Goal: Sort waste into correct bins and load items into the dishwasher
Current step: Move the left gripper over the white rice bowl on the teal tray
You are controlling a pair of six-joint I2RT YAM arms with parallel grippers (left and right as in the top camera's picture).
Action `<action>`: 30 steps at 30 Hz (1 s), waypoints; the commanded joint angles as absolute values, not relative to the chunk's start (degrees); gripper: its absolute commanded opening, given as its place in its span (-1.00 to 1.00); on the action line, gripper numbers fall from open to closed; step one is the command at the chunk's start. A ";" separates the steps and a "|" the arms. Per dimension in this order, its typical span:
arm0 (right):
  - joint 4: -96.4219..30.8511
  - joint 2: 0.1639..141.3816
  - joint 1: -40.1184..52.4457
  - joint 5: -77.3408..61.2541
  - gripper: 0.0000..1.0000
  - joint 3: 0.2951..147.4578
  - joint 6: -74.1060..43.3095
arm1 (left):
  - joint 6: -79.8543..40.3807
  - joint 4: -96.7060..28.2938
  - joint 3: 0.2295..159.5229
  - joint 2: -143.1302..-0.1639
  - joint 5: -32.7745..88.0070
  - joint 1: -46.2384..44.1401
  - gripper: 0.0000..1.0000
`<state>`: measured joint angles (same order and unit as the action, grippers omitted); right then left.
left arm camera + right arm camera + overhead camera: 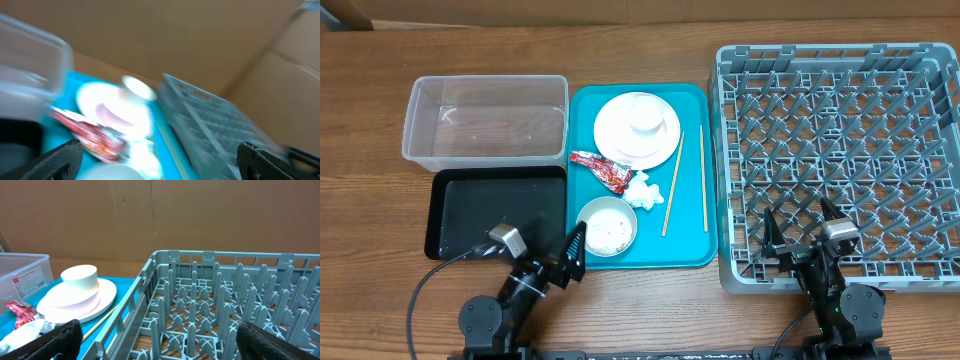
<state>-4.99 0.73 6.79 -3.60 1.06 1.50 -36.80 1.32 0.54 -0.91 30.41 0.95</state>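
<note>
Brown wooden table (380,100) carries everything; the left fingers (577,245) and right fingers (769,232) stand wide apart, holding nothing, at its near edge. First up is likely the red wrapper (600,170), lying on the teal tray (695,250) between plates (615,135) and bowl (607,228), just beside the tissue (640,190). Its long axis runs diagonally, far-left to near-right; pinch across the narrow width, clear of the tissue.

Left hand (545,258), right hand (802,230) black; black cables (430,285)
</note>
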 commanded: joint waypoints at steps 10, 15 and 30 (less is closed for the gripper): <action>-4.58 0.19 6.72 -3.49 1.00 0.45 1.67 | -44.53 -10.39 20.97 -1.63 45.89 1.10 1.00; -4.58 0.19 6.72 -3.49 1.00 0.45 1.67 | -38.00 -24.03 34.72 -10.55 44.62 1.10 1.00; -4.58 0.19 6.72 -3.49 1.00 0.45 1.67 | -12.08 -89.43 80.38 -63.92 30.48 -6.07 1.00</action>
